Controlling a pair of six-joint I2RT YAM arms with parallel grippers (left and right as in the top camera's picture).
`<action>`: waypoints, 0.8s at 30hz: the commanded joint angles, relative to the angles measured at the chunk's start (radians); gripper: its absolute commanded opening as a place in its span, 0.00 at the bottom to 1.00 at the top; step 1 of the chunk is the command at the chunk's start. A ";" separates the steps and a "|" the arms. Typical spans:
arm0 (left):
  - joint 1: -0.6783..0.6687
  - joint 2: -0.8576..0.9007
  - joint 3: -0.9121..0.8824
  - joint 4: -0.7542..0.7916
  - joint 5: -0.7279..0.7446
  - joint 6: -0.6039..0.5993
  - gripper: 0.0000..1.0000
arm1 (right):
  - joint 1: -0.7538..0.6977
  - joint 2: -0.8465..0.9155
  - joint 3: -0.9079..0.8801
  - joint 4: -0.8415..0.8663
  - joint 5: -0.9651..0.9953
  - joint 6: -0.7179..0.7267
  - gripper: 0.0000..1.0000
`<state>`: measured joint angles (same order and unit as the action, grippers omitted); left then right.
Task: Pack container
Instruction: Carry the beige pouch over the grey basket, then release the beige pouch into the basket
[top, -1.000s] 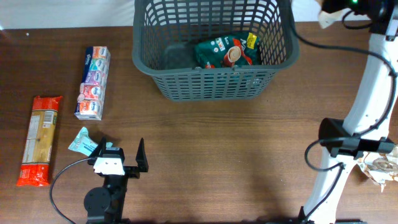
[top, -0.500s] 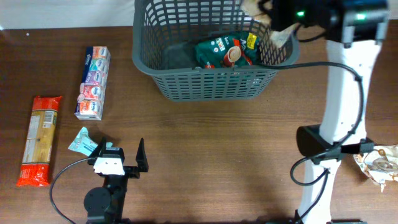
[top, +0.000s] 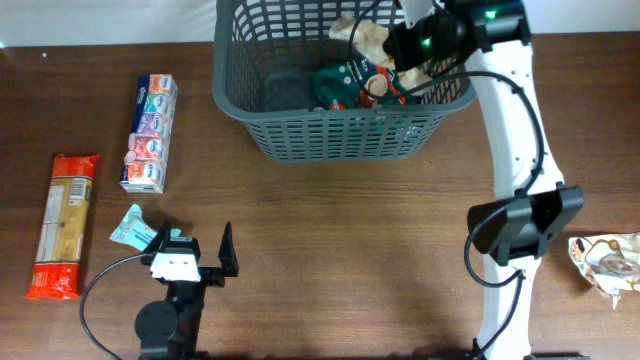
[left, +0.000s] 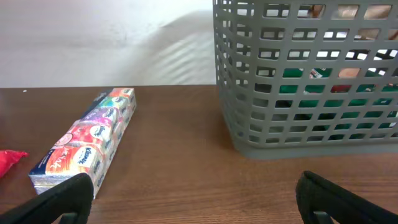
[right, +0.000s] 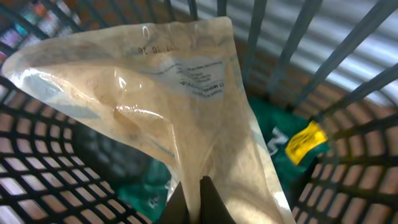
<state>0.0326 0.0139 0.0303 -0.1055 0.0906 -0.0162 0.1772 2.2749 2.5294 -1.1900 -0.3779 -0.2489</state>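
Pinching a pale bag (right: 186, 112) tightly, the right gripper (top: 397, 50) hangs over the container (top: 340, 135), while the left gripper (left: 199, 205) sits wide.

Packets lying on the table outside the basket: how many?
4. Multicoloured pack, long red-ended packet and small teal packet on the left side; a crumpled packet at the right edge. The right arm could hide more.
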 joint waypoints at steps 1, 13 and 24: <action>0.005 -0.008 -0.007 0.003 0.007 0.006 0.99 | 0.000 -0.023 -0.061 0.036 -0.010 -0.012 0.04; 0.005 -0.008 -0.007 0.003 0.007 0.006 0.99 | -0.001 -0.020 -0.197 0.071 -0.001 -0.055 0.04; 0.005 -0.008 -0.007 0.003 0.007 0.006 0.99 | -0.001 -0.019 -0.190 0.082 0.028 -0.057 0.98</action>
<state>0.0326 0.0139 0.0303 -0.1055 0.0906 -0.0162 0.1772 2.2749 2.3352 -1.1126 -0.3614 -0.2981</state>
